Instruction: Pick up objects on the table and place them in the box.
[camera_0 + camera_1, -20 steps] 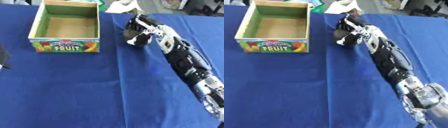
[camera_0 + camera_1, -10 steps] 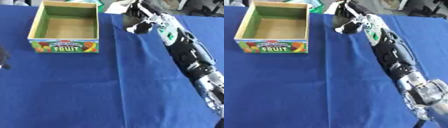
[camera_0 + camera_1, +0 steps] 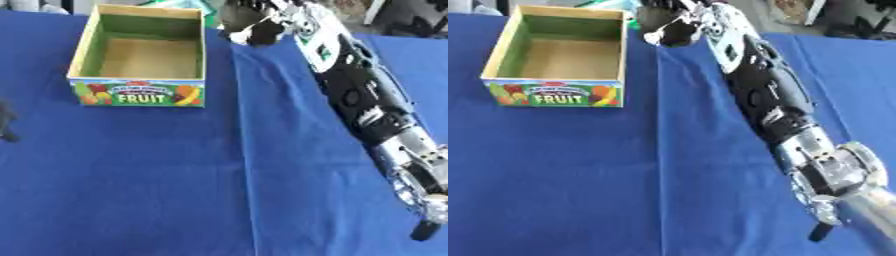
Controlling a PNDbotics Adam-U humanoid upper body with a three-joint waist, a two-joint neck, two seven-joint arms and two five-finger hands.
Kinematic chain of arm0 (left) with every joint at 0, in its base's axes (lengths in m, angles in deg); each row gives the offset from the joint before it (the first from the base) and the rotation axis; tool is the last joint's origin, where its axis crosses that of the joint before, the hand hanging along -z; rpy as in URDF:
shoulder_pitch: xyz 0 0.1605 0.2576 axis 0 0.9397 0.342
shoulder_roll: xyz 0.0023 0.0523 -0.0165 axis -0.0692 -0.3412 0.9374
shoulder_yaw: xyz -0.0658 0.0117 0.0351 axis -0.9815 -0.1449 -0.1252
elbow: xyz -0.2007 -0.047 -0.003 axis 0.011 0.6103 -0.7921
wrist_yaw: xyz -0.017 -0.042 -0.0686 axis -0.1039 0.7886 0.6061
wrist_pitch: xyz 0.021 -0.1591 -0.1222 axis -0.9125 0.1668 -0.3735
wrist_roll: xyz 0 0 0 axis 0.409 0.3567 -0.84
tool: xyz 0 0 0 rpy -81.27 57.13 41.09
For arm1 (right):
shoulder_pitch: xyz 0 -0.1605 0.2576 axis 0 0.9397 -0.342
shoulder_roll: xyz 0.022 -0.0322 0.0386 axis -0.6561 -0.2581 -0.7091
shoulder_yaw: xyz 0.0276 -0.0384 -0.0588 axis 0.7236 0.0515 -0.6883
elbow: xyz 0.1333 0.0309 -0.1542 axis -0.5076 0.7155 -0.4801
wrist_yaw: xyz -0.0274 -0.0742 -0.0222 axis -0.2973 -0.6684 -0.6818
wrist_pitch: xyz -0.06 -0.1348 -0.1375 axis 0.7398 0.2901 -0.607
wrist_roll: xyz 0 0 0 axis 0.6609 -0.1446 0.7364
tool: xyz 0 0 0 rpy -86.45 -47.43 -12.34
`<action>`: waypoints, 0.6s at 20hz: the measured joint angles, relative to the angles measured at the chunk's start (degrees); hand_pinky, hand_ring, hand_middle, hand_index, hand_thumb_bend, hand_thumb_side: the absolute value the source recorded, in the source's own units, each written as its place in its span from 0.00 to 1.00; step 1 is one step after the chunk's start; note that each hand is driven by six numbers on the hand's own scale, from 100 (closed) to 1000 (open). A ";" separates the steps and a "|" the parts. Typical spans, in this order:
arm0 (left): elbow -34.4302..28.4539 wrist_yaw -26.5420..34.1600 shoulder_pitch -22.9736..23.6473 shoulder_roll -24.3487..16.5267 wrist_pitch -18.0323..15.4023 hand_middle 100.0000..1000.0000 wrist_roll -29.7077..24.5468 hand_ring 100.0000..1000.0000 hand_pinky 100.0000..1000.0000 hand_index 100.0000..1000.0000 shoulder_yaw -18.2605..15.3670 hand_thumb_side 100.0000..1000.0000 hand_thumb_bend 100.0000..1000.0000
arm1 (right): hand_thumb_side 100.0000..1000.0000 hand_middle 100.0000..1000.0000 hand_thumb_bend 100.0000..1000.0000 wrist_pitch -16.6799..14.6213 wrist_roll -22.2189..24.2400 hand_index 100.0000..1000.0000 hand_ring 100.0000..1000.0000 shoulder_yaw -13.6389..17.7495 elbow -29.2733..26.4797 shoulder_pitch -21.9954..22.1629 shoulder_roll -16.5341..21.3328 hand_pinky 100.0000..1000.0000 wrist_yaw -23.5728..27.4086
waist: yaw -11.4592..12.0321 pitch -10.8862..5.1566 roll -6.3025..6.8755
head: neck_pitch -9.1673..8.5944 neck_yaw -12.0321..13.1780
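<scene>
Blue cloth covers the surface [image 3: 175, 190]. The open cardboard fruit box with green inner walls [image 3: 140, 60] sits far left, empty. The right hand [image 3: 674, 22] reaches the far edge beside it, fingers curled around a dark, roundish object. The left hand [image 3: 5, 125] barely shows at the left edge.

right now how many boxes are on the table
1. The FRUIT box stands open and looks empty at the far left of the blue table, just left of the right hand. No other box shows.
</scene>
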 measured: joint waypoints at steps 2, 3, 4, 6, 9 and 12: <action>0.00 0.10 -0.19 0.12 0.00 0.54 -0.44 0.59 0.42 0.66 0.38 0.44 0.53 | 0.00 0.35 0.00 -0.18 0.29 0.43 0.40 -0.22 0.02 -0.76 -1.06 0.31 -0.33 | 0.80 -0.03 -0.09 | -0.02 -0.75; 0.00 0.15 -0.34 0.30 -0.01 0.53 -0.65 0.59 0.42 0.66 0.54 0.44 0.53 | 0.00 0.35 0.00 -0.30 0.42 0.43 0.40 -0.34 0.02 -1.17 -1.55 0.31 -0.52 | 1.17 -0.04 -0.17 | -0.03 -1.12; 0.00 0.20 -0.51 0.49 0.02 0.53 -0.82 0.59 0.42 0.66 0.66 0.44 0.53 | 0.00 0.35 0.00 -0.41 0.54 0.43 0.40 -0.38 0.02 -1.55 -2.03 0.31 -0.64 | 1.53 -0.05 -0.23 | -0.04 -1.48; 0.00 0.27 -0.55 0.53 -0.02 0.53 -1.14 0.59 0.42 0.66 0.96 0.44 0.53 | 0.00 0.35 0.00 -0.55 0.72 0.43 0.40 -0.47 0.04 -1.98 -3.05 0.31 -0.74 | 2.37 -0.06 -0.23 | -0.04 -2.17; 0.00 0.47 -0.87 0.96 0.00 0.53 -1.70 0.59 0.42 0.66 1.44 0.44 0.53 | 0.00 0.35 0.00 -0.87 1.29 0.44 0.41 -0.90 0.29 -2.22 -5.04 0.33 -0.86 | 4.11 -0.06 -0.33 | -0.06 -3.42; 0.00 0.63 -1.65 1.65 -0.01 0.53 -2.25 0.59 0.42 0.66 1.93 0.43 0.53 | 0.00 0.36 0.00 -1.09 1.93 0.45 0.43 -1.36 0.69 -2.08 -6.66 0.34 -1.59 | 6.11 -0.06 -0.46 | -0.38 -4.85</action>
